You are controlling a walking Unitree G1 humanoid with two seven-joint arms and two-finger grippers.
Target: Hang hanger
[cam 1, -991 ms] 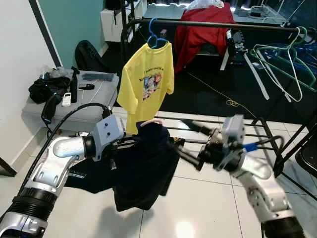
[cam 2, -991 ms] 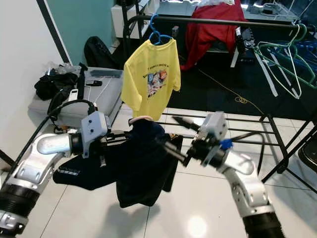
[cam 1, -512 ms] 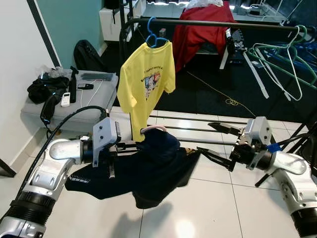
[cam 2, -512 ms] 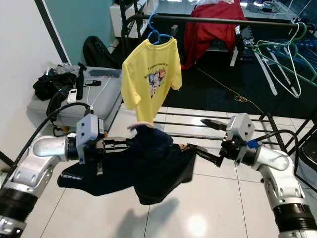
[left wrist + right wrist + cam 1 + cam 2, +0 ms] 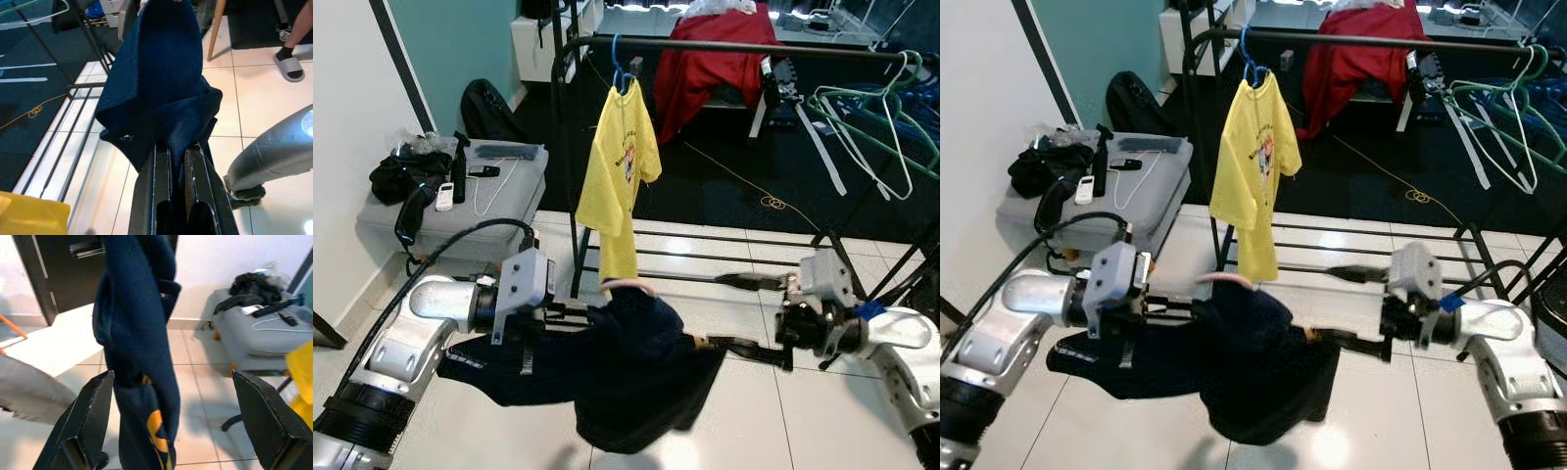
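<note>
A navy shirt [image 5: 636,377] hangs on a pink hanger [image 5: 628,284], low in front of the black clothes rack rail [image 5: 754,47]. My left gripper [image 5: 570,313] is shut on the shirt's cloth near the collar; in the left wrist view the fingers [image 5: 161,166] pinch the navy fabric [image 5: 166,83]. My right gripper [image 5: 713,311] stands open just right of the shirt, one finger above and one below its edge. In the right wrist view the navy shirt [image 5: 139,333] hangs between the spread fingers [image 5: 90,421] without touching them.
A yellow T-shirt [image 5: 622,166] hangs on a blue hanger from the rail. Green hangers [image 5: 871,117] hang at the right, a red garment [image 5: 715,59] behind. A grey padded stool with black items sits on the left. A person's sandalled foot [image 5: 288,63] stands nearby.
My right gripper drew back to the right, out of the shirt, and sank lower. The left gripper kept its hold; the shirt dropped a little. The yellow T-shirt turned edge-on.
</note>
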